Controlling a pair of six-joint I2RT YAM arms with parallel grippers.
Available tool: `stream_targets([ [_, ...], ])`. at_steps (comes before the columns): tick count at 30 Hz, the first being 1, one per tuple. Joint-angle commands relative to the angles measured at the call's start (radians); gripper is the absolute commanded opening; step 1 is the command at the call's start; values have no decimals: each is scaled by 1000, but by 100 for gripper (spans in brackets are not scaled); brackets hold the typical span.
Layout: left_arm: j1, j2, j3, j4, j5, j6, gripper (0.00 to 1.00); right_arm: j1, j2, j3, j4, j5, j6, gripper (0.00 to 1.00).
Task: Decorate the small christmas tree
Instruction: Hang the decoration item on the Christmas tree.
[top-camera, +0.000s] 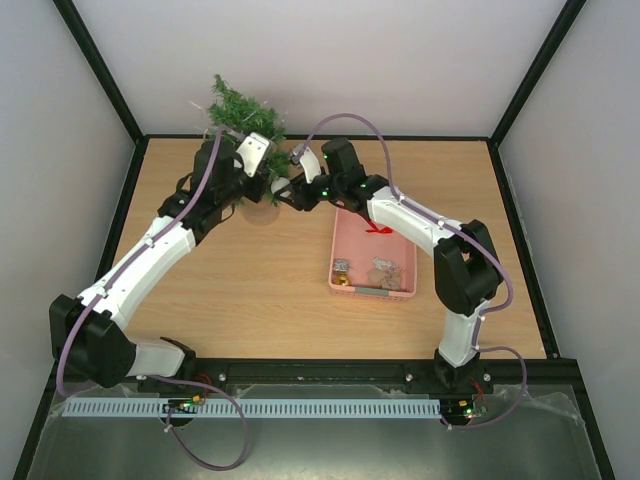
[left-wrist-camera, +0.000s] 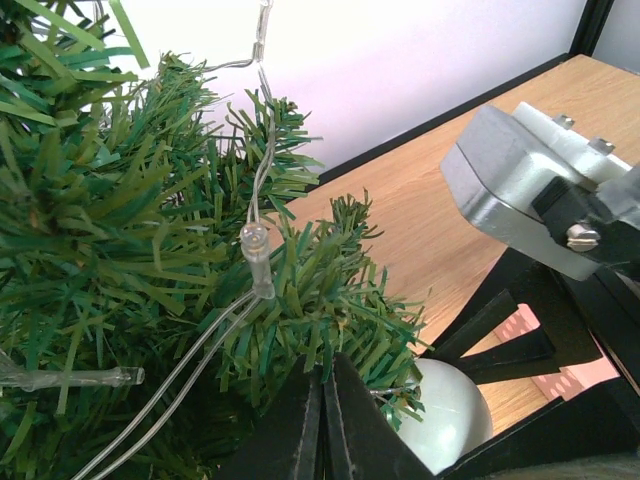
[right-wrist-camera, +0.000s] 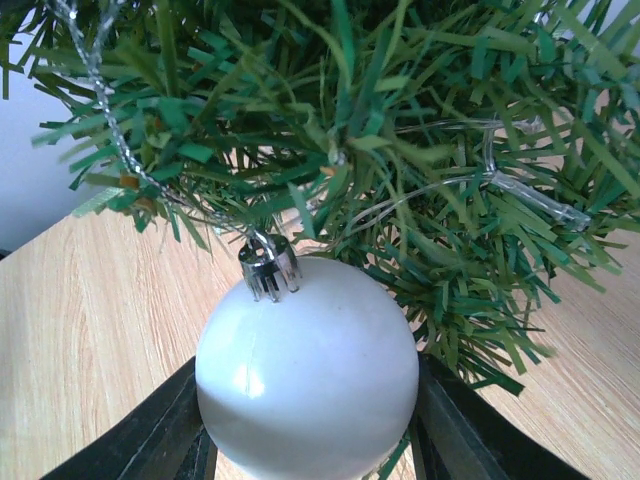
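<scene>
Glossy white round bauble (right-wrist-camera: 306, 350) gripped in the right gripper's (right-wrist-camera: 310, 430) half-spread jaws under the bristly green small christmas tree (top-camera: 243, 115), eleven o'clock on the pale wooden table (top-camera: 250, 285) by white walls (top-camera: 350, 60); left gripper's (left-wrist-camera: 322, 392) jaws pressed together.

Glossy smooth bauble (right-wrist-camera: 306, 370), bristly tree (right-wrist-camera: 400, 130)

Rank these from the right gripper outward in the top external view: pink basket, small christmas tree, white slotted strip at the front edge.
1. small christmas tree: at the right gripper, just left of it; the jaws hold a white bauble under its branches.
2. pink basket: to the right, mid-table.
3. white slotted strip: along the near edge, by the arm bases.
</scene>
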Motion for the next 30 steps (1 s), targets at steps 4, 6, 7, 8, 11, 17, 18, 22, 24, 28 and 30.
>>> stream_targets([
  [4, -4, -20, -11, 0, 13, 11, 2, -5, -2, 23, -16, 18, -4, 47],
  [6, -4, -21, -11, 1, 19, 12, 2, -5, -6, 23, -9, 26, 4, 50],
  [7, -4, -22, -12, 3, 27, 13, 2, -5, -8, 23, -5, 32, 9, 51],
  [8, -4, -24, -13, 7, 36, 13, 2, -5, -12, 23, 0, 38, 13, 52],
  [11, -4, -25, -14, 10, 54, 14, 2, -5, -30, 18, 8, 49, 25, 55],
  [17, -4, -25, -21, 14, 78, 11, 2, -5, -97, -34, 9, 81, 53, 61],
  [18, -5, -27, -22, 13, 79, 10, 2, -5, -109, -44, 7, 85, 55, 62],
  [22, -5, -35, -30, 14, 83, 10, 2, -6, -149, -86, -3, 105, 64, 63],
  [24, -5, -42, -33, 15, 84, 10, 2, -5, -171, -110, 0, 110, 68, 64],
  [28, -7, -54, -35, 14, 84, 8, 4, -5, -228, -154, 4, 136, 88, 68],
  [30, -7, -63, -35, 12, 84, 7, 8, -5, -267, -186, 21, 160, 107, 68],
])
